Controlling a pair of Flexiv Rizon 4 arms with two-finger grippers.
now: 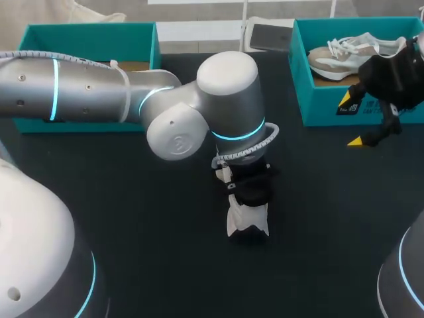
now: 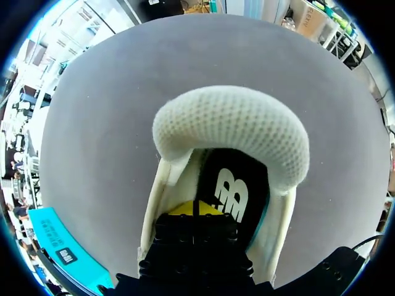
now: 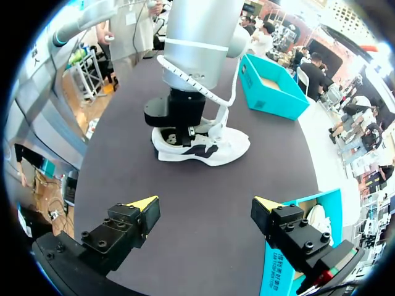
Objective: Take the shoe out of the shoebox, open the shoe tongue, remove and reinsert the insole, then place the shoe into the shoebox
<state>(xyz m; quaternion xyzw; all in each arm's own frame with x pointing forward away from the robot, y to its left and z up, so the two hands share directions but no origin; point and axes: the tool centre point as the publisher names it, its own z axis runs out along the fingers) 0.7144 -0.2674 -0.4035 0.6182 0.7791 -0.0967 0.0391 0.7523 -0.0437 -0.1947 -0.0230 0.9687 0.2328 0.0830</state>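
One shoe (image 3: 207, 147) on counter (image 1: 132, 218), mid-way. Left gripper (image 2: 193, 208) closed, tips in heel opening at insole (image 2: 237, 191) (pinch unconfirmed). Right gripper (image 3: 205, 206) open, near shoebox (image 1: 318, 109). Step: insole reinsertion. Next: open left gripper in heel.

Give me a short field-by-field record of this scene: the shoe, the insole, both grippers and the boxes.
shoe: white with dark side marks, upright on the table, outside both boxes
insole: dark, lying inside the shoe
left gripper: down in the shoe's opening, over the insole
right gripper: open, empty, above the table beside the right shoebox
second shoe: lying in the right shoebox
left shoebox: no shoe seen inside
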